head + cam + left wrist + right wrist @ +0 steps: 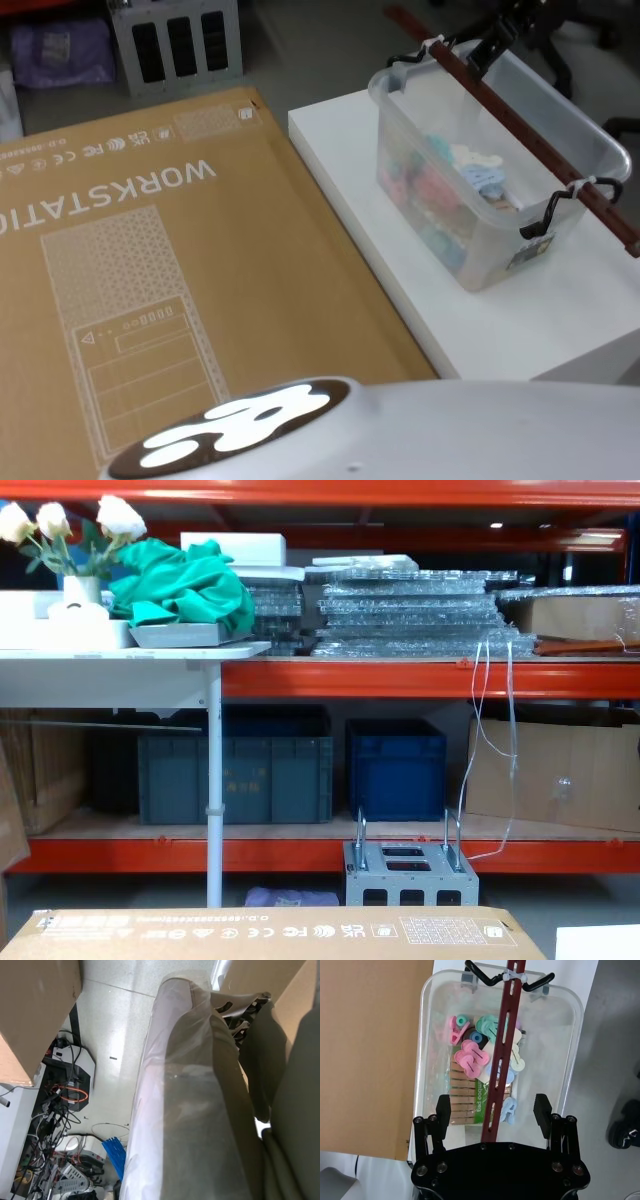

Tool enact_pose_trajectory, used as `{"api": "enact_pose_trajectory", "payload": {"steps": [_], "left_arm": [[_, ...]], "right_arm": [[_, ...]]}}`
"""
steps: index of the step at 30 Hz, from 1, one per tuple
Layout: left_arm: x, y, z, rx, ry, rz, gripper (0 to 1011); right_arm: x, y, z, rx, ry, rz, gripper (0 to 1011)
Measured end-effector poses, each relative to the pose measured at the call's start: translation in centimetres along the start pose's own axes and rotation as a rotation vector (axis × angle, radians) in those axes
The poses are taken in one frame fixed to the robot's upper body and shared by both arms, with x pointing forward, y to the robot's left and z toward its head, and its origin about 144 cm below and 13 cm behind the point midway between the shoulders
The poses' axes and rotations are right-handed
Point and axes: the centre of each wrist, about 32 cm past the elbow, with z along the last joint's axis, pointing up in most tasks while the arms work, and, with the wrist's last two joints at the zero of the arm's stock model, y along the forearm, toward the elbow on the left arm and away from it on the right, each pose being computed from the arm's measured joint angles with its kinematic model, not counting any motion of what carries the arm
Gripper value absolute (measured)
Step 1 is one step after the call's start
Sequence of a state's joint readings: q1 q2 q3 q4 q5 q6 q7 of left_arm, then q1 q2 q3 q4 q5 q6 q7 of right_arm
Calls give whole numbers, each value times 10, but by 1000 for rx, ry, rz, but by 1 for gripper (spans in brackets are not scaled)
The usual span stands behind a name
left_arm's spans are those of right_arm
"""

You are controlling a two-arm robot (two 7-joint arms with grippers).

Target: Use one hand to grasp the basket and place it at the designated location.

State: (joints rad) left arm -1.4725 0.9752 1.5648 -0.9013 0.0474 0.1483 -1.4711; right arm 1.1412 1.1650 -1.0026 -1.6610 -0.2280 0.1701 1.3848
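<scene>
Basket on white counter, right of cardboard box, long axis near-right to far-left. Right claw over handle bar, fingers apart, straddling bar.

A pale, rounded limb wrapped in translucent plastic film runs the length of the left wrist view, its lit side whitish and its other side in olive-grey shadow. Brown cardboard fills one corner. Beyond lies a light speckled floor, with a tangle of black and orange cables around a grey device, and a blue brush-like object near the film.
</scene>
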Motion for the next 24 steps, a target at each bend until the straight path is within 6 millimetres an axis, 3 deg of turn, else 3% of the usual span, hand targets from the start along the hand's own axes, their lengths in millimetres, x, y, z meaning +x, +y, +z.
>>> {"api": "enact_pose_trajectory", "payload": {"steps": [24], "left_arm": [[0, 0, 0, 0, 0, 0, 0]], "right_arm": [[-7, -1, -5, 13, 11, -10, 1000]]}}
